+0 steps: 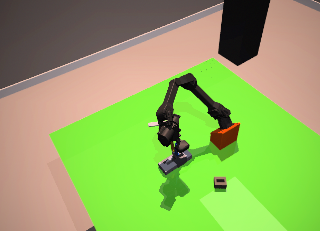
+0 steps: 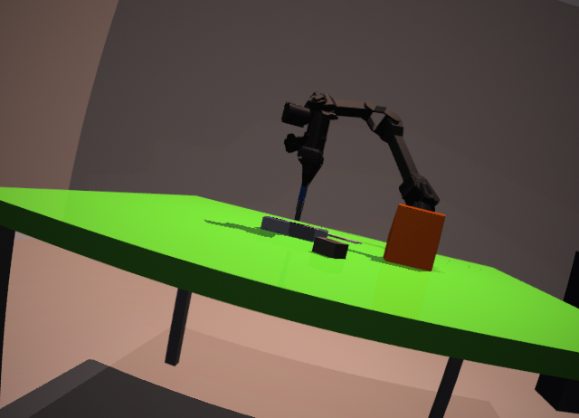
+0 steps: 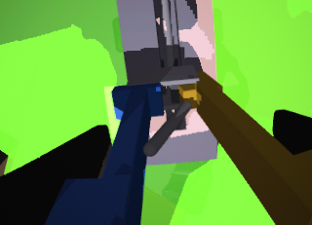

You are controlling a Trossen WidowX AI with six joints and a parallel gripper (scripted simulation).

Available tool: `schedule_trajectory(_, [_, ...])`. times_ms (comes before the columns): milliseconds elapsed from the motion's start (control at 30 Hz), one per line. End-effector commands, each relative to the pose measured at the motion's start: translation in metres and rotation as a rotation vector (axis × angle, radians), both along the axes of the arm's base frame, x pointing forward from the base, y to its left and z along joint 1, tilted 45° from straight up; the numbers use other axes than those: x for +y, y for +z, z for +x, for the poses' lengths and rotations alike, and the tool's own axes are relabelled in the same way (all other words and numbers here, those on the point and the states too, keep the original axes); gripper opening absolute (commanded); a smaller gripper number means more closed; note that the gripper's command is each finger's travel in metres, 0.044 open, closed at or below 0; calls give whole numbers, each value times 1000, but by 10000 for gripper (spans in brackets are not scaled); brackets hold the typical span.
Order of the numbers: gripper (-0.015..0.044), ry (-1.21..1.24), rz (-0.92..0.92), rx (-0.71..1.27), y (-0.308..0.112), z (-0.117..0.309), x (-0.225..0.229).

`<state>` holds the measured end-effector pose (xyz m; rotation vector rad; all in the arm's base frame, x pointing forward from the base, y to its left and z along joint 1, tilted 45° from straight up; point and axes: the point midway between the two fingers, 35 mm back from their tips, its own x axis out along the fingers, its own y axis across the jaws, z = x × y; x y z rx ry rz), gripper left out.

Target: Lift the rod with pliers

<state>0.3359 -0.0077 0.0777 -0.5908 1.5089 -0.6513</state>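
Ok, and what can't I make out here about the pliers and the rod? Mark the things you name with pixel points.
- Jaw tips of the locking pliers (image 2: 298, 210) (image 3: 179, 73): wrist view, beneath the pliers' own body, so their grip on the rod (image 3: 167, 20) can't be judged.
- Rod's nearer end: wrist view, covered by the pliers.
- Inside of the channel (image 3: 159, 40): exterior view, behind the block's side wall (image 2: 276, 224).
- Whether the pliers are locked: detail too small in every view.
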Motion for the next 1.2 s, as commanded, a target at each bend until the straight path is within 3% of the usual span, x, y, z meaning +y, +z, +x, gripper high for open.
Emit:
schedule_trajectory(0, [323, 3, -2, -7, 0, 1, -2])
schedule_trajectory(1167, [322, 3, -3, -8, -24, 0, -26])
